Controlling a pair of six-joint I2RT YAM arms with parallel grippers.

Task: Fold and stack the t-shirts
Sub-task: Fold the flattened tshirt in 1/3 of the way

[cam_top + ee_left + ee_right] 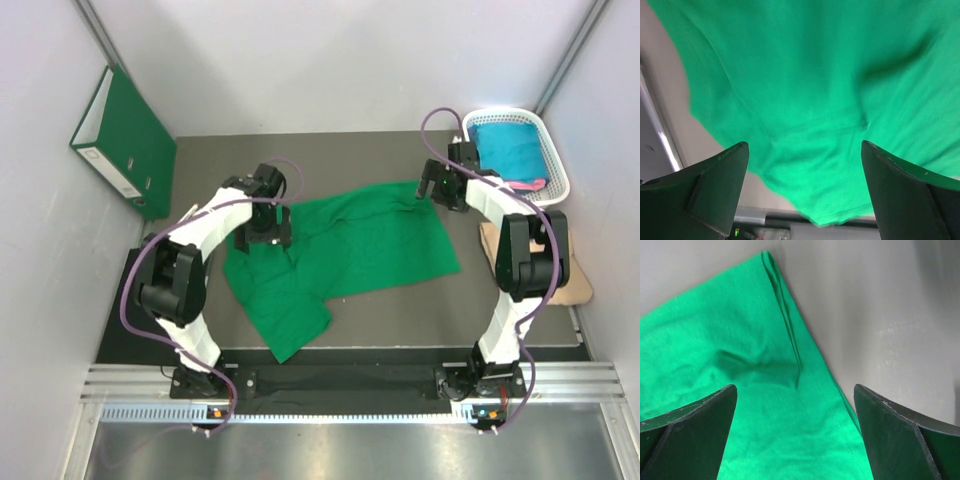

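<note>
A bright green t-shirt [350, 248] lies spread and rumpled on the dark mat in the middle of the table. My left gripper [262, 240] is open over the shirt's left part; in the left wrist view the green cloth [805, 100] fills the frame between the spread fingers [720, 180]. My right gripper [425, 190] is open above the shirt's far right corner; the right wrist view shows the hemmed edge [790, 340] between the fingers [900, 435]. A teal shirt [505, 148] and a pink one [530, 185] lie in the basket.
A white plastic basket [553, 150] stands at the back right. A dark green binder [125, 140] leans on the left wall. A folded beige shirt [575, 280] lies at the right edge. A metal rail [350, 385] runs along the near edge.
</note>
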